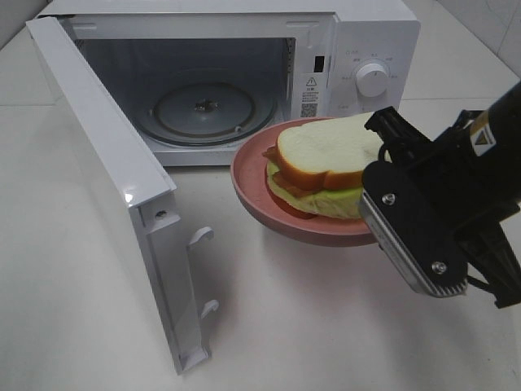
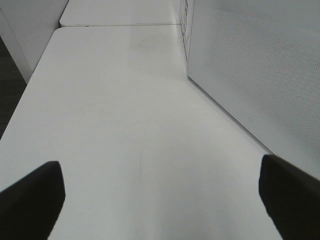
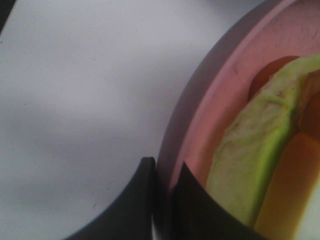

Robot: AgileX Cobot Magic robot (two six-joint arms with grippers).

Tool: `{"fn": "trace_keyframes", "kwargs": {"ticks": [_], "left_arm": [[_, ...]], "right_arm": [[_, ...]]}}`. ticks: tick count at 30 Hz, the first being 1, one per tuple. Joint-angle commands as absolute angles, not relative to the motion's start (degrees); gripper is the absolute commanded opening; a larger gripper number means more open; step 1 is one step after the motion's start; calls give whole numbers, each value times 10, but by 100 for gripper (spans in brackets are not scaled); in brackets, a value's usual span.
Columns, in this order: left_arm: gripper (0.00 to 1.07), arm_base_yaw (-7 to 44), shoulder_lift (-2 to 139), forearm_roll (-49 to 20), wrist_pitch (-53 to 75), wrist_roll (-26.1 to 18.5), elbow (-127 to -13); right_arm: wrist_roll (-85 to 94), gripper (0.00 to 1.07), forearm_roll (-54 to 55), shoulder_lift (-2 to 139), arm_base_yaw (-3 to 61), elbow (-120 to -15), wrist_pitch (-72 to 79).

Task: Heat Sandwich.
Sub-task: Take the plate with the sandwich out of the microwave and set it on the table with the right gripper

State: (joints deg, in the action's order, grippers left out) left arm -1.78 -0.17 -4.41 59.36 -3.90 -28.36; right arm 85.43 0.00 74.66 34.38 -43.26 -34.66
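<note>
Right pincer [image 1: 383, 208] at 4 o'clock, clenched on the plate [image 1: 252, 187] rim, one finger [image 3: 135, 200] outside, one inside. Sandwich [image 1: 326, 167] sits on that plate, just in front of the microwave [image 1: 358, 49]. Door [image 1: 106, 171] swung open toward 8 o'clock, turntable [image 1: 203, 110] visible inside. Left pincer [image 2: 160, 200] released, over bare bench [image 2: 125, 125] beside the door.

White table [image 1: 73, 309], open microwave [image 1: 358, 49] standing on it
</note>
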Motion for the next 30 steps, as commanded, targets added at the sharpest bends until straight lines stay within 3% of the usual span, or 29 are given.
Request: {"fn": "trace_keyframes", "kwargs": {"ticks": [1, 30], "left_arm": [[101, -20, -14, -46, 590, -37, -282], [101, -20, -14, -46, 590, -37, -282]], "right_arm": [[841, 0, 0, 704, 342, -407, -337], [680, 1, -83, 488, 342, -295, -435]]}}
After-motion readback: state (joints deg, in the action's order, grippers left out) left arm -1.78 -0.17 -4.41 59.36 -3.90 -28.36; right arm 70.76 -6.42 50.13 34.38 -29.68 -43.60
